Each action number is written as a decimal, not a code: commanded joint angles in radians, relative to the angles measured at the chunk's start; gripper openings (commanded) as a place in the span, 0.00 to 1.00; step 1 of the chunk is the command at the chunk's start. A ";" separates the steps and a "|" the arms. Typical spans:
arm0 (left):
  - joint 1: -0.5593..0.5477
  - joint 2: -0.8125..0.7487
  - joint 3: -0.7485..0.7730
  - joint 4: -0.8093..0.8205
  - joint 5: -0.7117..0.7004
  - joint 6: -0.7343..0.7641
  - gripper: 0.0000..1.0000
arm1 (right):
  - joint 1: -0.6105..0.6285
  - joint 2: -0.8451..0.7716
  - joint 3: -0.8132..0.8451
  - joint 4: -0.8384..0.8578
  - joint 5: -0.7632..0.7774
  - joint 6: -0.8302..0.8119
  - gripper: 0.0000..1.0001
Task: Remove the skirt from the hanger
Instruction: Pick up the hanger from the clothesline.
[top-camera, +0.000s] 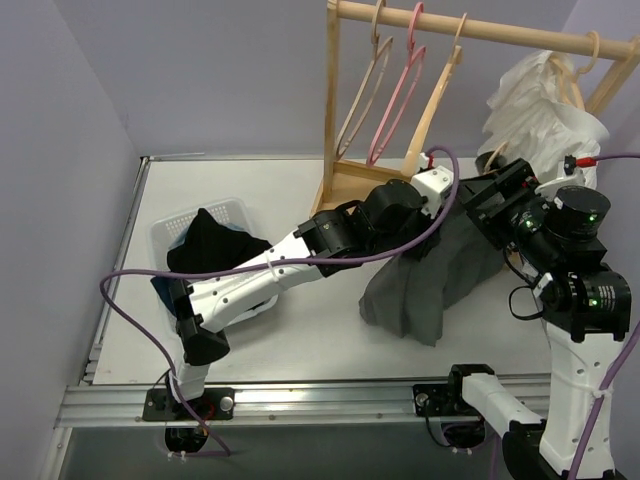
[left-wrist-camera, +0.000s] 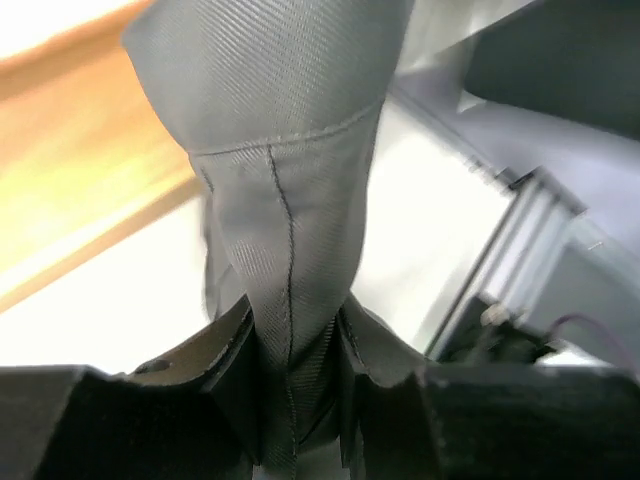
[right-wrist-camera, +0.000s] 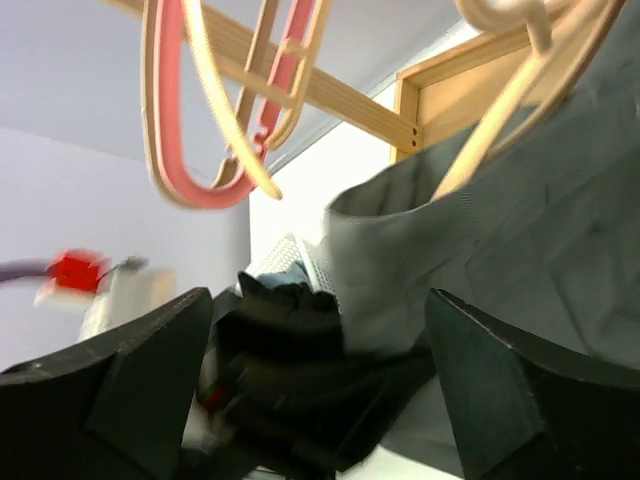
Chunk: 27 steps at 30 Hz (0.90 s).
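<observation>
Left of the wooden rack I see a white slatted basket holding dark clothes; left gripper pinches the twill grey skirt, right gripper gapes.

Left gripper: the gap between the jaws is filled by the skirt. Right gripper: passage ahead is barred by the skirt and the left arm. Overhead, the way is crossed by the hanger and a pink hanger. Bare table is left free on the near side of both grippers.

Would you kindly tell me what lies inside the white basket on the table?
A black garment is heaped in the basket; blue cloth shows beneath and beside the garment.
</observation>
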 joint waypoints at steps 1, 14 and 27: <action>0.036 -0.149 -0.120 0.053 0.012 0.027 0.02 | 0.006 -0.035 0.024 0.035 -0.074 -0.115 0.87; 0.061 -0.620 -0.585 0.196 0.246 0.089 0.02 | 0.006 -0.058 -0.069 0.139 -0.131 -0.201 1.00; 0.110 -0.668 -0.659 0.307 0.429 0.041 0.02 | 0.006 -0.013 -0.091 0.319 -0.268 -0.094 0.87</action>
